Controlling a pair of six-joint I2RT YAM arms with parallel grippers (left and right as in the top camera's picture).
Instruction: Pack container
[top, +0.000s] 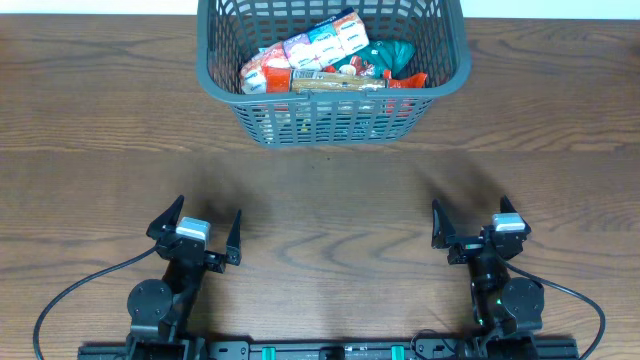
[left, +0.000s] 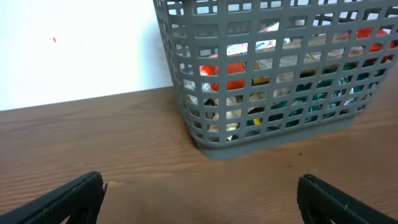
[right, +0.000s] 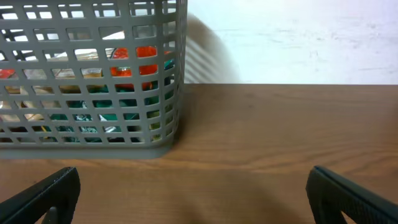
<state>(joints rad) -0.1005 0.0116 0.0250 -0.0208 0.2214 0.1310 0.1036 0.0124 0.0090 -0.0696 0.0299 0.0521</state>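
The left gripper (top: 210, 208) has its jaws spread wide and holds nothing. In its wrist view its two dark fingers (left: 68, 199) sit at the bottom corners with bare wood between them. The right gripper (top: 470, 203) is likewise wide apart and empty, with its fingers (right: 351, 196) far from each other over the wooden table (top: 320, 190). Both grippers hover near the front edge of the table, well apart from each other, and a black cable (top: 75, 290) loops out from the left arm's base.

The container (top: 330, 122), a dark grey lattice-sided basket, stands at the far middle of the table, well away from both grippers. It holds several packets: a white and orange multipack (top: 320, 45) lying at a slant, a long tan packet (top: 335, 86) along the near wall, a teal packet (top: 392, 55) and a red packet (top: 408, 80) to the right. Through the container's slots the wrist views show red, teal and tan wrappers, though no lettering on them can be read.
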